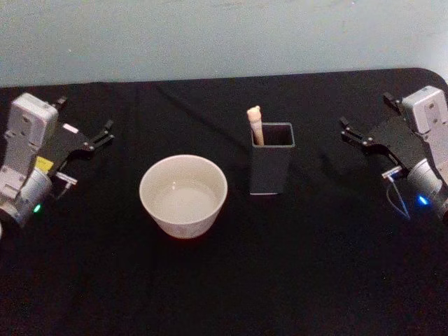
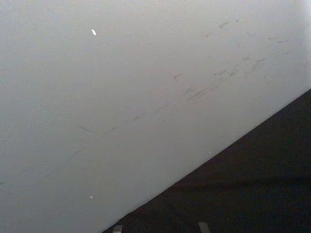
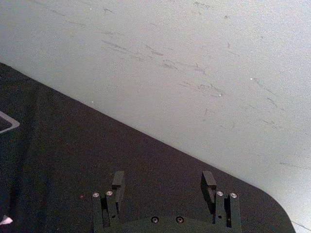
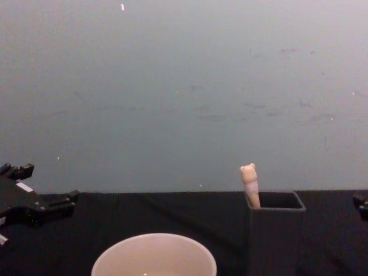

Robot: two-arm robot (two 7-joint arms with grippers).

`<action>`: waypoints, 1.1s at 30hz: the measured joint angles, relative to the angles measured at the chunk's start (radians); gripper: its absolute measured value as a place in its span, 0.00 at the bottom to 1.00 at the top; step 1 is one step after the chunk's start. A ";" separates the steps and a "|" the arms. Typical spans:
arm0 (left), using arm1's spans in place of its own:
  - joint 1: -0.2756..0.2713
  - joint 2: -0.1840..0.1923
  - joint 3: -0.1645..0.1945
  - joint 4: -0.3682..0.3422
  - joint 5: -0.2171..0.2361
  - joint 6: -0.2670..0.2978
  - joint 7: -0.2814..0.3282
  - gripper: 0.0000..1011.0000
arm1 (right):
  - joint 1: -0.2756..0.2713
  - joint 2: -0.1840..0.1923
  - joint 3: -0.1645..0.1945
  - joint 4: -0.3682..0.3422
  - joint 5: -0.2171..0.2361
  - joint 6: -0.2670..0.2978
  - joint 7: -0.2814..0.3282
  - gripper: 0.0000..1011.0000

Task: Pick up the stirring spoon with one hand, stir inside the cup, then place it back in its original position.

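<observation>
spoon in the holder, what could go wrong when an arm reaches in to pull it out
1. Just the bear-headed top of the stirring spoon clears the rim of the dark holder, leaning in one corner, so the open right gripper has little to pinch and may slip.
2. The holder is tall and narrow; a bump on its rim might tip it toward the cup beside it.
The left gripper sits open at far left.

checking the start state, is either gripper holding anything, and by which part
Nothing is held. The left gripper and right gripper sit open at the sides of the table; the stirring spoon stands untouched in the dark holder.
</observation>
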 joint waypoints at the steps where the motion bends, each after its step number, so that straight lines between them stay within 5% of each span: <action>1: 0.000 0.000 0.000 0.000 0.000 0.000 0.000 0.99 | 0.000 0.000 0.000 0.000 0.000 0.000 0.000 0.99; 33: 0.000 0.000 0.000 0.000 0.000 0.000 0.000 0.99 | 0.000 0.000 0.000 0.000 0.000 0.000 0.000 0.99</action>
